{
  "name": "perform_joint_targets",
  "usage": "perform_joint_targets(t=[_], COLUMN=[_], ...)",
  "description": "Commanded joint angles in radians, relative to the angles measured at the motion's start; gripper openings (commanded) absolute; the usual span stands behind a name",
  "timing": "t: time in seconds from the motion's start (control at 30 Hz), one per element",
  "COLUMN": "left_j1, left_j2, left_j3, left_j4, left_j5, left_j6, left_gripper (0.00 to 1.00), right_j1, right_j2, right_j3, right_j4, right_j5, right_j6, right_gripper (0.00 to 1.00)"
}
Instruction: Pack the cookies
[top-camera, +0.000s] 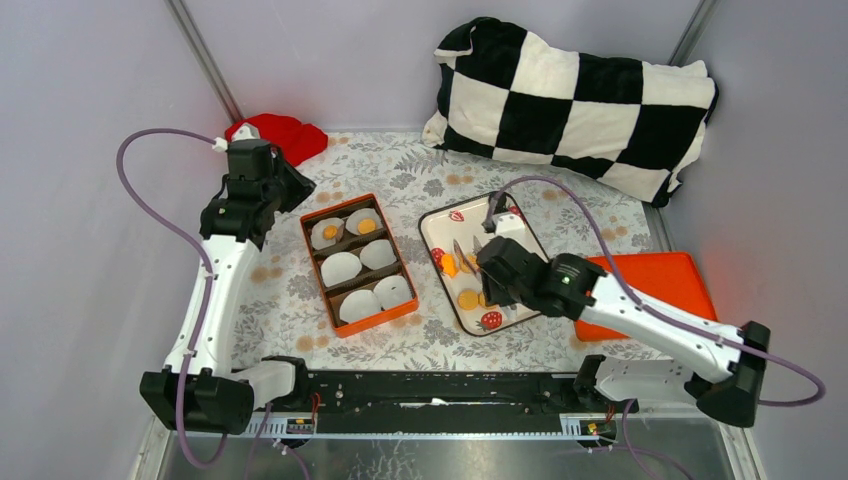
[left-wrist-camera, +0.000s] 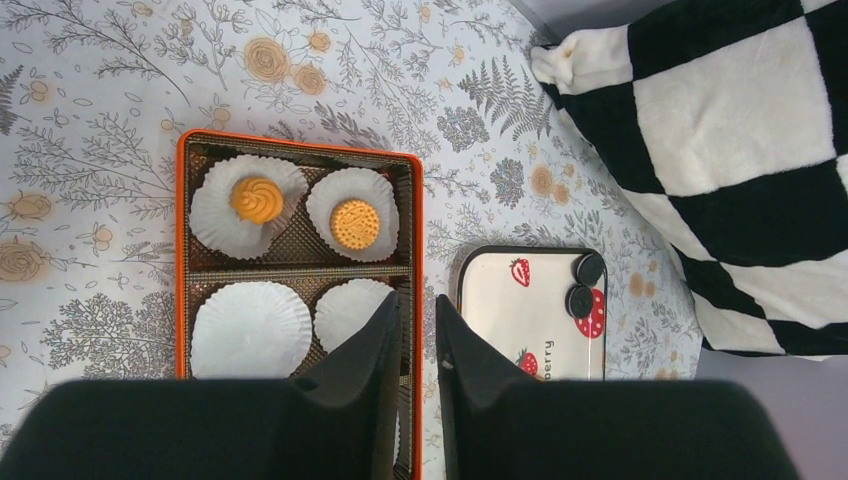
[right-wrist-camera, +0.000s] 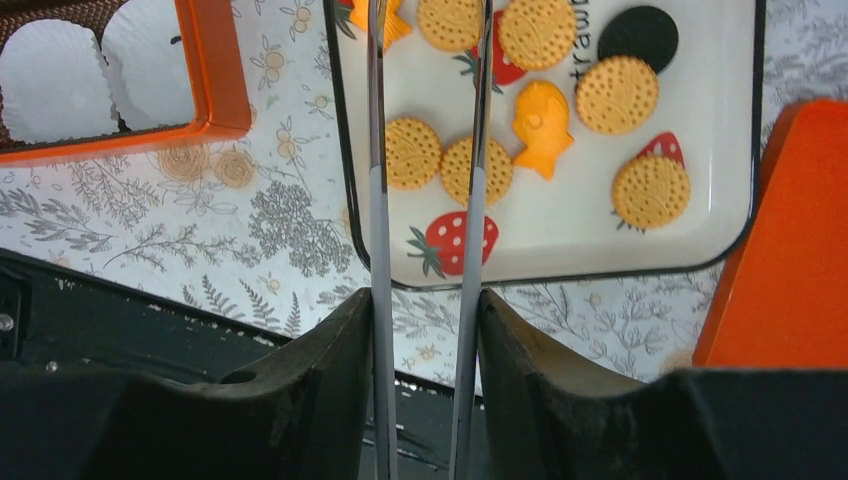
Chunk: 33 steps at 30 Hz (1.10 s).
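Several round golden cookies (right-wrist-camera: 414, 153), two orange fish-shaped ones (right-wrist-camera: 541, 120) and some black ones (right-wrist-camera: 637, 35) lie on the white strawberry tray (right-wrist-camera: 560, 240). The tray (top-camera: 430, 215) sits right of the orange box (top-camera: 358, 262) of white paper cups. Two cups at the far end hold an orange swirl cookie (left-wrist-camera: 258, 198) and a round golden cookie (left-wrist-camera: 355, 222). My right gripper (right-wrist-camera: 425, 295) holds metal tongs (right-wrist-camera: 376, 150), whose two blades reach over the tray's cookies; it also shows in the top view (top-camera: 495, 265). My left gripper (left-wrist-camera: 418, 300) is shut and empty near the box's far left corner, also seen from above (top-camera: 285, 190).
A black-and-white checkered pillow (top-camera: 570, 90) lies at the back right. A red cloth (top-camera: 280, 135) is at the back left. An orange lid (top-camera: 660, 275) lies right of the tray. A black rail (top-camera: 430, 390) runs along the near edge.
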Motion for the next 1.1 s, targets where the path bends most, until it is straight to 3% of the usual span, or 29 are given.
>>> perform_joint_targets(t=[0.0,0.4,0.87,1.07], left_j1=[0.008,0.006,0.007,0.006], left_j2=[-0.015,-0.013,-0.005,-0.001], left_j3=[-0.022,-0.039,-0.049,-0.056], left_j4=[0.043,0.052,0.066,0.066], left_j5=[0.037,0.067,0.066,0.065], left_j6=[-0.015,-0.028,-0.020,-0.016], left_gripper=[0.23,0.23,0.23,0.23], right_j1=[0.012,0.047,0.047,0.047], right_j2=[-0.099,-0.115,0.070,0.109], right_j3=[-0.040,-0.143,-0.060,-0.051], right_j4=[-0.080,-0.103,0.000,0.025], right_j5=[-0.002,-0.051,0.022,0.028], right_j6=[0.102,0.164,0.094,0.084], right_gripper=[0.46,0.47,0.49,0.45])
